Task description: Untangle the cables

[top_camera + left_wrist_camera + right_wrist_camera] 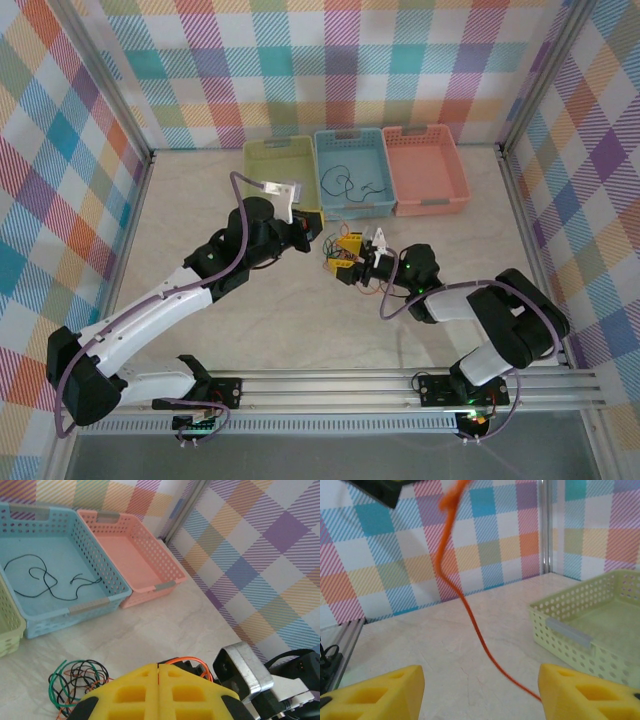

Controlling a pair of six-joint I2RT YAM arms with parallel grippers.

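Left gripper [159,667]: fingers clenched, apparently pinching orange cable [470,615] at tips, strand raised off table.
Knot of cables [75,682]: on table, below those fingertips.
Right gripper [480,672]: fingers released, empty, orange cable passing between them.
Step, judged: drawing one strand from knot.
Next: right fingers close on strand, then gentle separation.

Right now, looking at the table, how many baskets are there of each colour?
yellow-green basket: 1
blue basket: 1
pink basket: 1
Total: 3 baskets
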